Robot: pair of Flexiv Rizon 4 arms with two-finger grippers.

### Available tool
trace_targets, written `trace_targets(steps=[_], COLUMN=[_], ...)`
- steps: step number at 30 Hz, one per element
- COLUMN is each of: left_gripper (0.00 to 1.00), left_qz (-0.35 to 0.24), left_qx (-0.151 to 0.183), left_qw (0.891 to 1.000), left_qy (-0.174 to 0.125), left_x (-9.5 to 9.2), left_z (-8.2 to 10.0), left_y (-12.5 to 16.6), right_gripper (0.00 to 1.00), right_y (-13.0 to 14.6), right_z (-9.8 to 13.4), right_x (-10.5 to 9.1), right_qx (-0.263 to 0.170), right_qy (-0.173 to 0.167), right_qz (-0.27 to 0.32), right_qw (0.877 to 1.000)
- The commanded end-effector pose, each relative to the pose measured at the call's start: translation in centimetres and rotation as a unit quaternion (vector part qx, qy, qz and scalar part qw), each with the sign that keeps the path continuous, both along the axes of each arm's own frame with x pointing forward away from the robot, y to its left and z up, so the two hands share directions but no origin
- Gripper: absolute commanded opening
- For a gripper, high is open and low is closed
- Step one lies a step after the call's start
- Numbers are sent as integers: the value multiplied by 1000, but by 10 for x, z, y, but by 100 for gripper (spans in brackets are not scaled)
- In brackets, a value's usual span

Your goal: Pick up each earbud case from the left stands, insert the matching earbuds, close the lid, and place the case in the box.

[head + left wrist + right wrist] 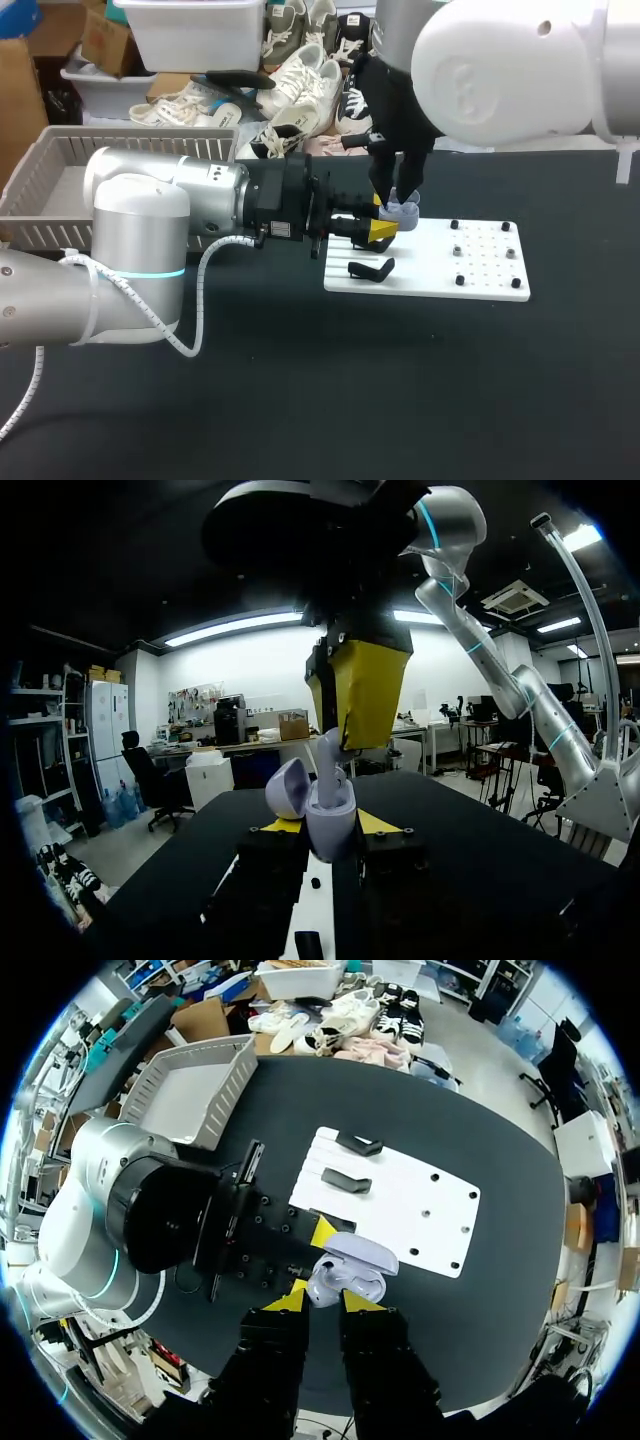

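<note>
A lavender earbud case [330,825] with its lid [285,785] swung open sits upright in my left gripper [330,828], whose yellow tips press it from both sides. In the head view that left gripper [380,230] holds the case [403,212] over the back-left edge of the white board [480,275]. My right gripper [352,725] comes straight down over the case, shut on a small lavender earbud [333,765] whose lower end is in the case's opening. The right wrist view shows the case [350,1265] directly ahead of its own right gripper [324,1300].
Black stands [370,268] lie on the board's left part, and small black pegs [482,250] dot its right part. A grey basket [60,170] stands at the table's back left. Dark table surface stretches in front of the board.
</note>
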State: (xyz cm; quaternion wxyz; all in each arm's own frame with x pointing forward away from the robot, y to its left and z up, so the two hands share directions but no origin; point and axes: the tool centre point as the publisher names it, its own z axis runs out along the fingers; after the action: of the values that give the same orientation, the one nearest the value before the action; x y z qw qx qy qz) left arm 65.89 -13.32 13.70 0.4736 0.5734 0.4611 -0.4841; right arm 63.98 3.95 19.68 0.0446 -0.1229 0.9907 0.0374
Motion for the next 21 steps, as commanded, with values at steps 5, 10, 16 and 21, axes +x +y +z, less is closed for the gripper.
trace_targets(steps=[5,10,16,21], left_gripper=[0,0,0,0], left_qz=[-1,-1,-1,-1], left_qx=[0,0,0,0], left_qw=[1000,1000,1000,1000], left_qy=[0,0,0,0], left_x=[1,1,1,1], left_z=[0,0,0,0], left_y=[0,0,0,0], right_gripper=[0,0,0,0], right_y=[0,-1,-2,-2], right_z=[-1,0,0,-3], right_x=[1,1,1,2], right_qx=[-3,-3,-2,-4], right_qy=[-2,-4,-5,-3], right_qz=[-7,-11,-15,-17], right_qw=[1000,1000,1000,1000])
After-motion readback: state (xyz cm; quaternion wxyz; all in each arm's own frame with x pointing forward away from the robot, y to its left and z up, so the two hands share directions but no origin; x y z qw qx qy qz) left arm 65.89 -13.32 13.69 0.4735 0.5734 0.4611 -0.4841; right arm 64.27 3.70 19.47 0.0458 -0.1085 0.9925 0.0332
